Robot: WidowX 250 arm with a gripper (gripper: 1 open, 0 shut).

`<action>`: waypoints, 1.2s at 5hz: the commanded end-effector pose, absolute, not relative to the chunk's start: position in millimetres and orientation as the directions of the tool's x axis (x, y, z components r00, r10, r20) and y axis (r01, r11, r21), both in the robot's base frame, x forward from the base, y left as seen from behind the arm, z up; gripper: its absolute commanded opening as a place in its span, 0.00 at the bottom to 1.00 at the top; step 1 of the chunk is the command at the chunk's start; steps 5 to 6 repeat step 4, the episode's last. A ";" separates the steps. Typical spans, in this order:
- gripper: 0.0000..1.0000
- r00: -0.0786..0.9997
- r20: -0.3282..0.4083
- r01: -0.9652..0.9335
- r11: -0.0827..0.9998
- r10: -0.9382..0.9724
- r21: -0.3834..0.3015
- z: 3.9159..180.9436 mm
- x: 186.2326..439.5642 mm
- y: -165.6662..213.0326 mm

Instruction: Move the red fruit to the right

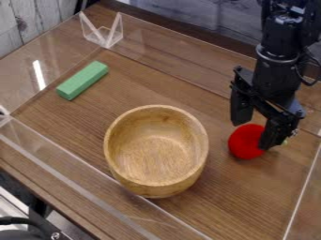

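The red fruit (247, 142) lies on the wooden table just right of the wooden bowl (156, 148), its green top partly hidden behind a finger. My black gripper (261, 123) points straight down a little above and behind the fruit. Its jaws stand open, and nothing is held between them. One fingertip (282, 134) overlaps the fruit's right side in the picture; whether it touches I cannot tell.
A flat green block (82, 80) lies at the back left. A clear plastic stand (101, 31) sits at the far edge. Low clear walls (75, 178) run around the table, the right one close to the fruit.
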State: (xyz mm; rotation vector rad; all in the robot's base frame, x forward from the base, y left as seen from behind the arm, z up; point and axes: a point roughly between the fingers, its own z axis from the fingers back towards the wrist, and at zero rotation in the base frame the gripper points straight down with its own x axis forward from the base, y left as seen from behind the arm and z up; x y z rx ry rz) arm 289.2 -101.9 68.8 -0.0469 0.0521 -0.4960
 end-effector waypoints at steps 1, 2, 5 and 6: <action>1.00 0.862 0.014 0.507 0.861 -0.507 -0.042 80.2 299.5 -104.7; 0.00 0.861 0.008 0.508 0.861 -0.508 -0.043 85.2 297.3 -106.5; 1.00 0.865 0.024 0.501 0.864 -0.501 -0.041 89.2 297.8 -103.6; 1.00 0.865 0.024 0.501 0.864 -0.501 -0.041 89.2 297.8 -103.6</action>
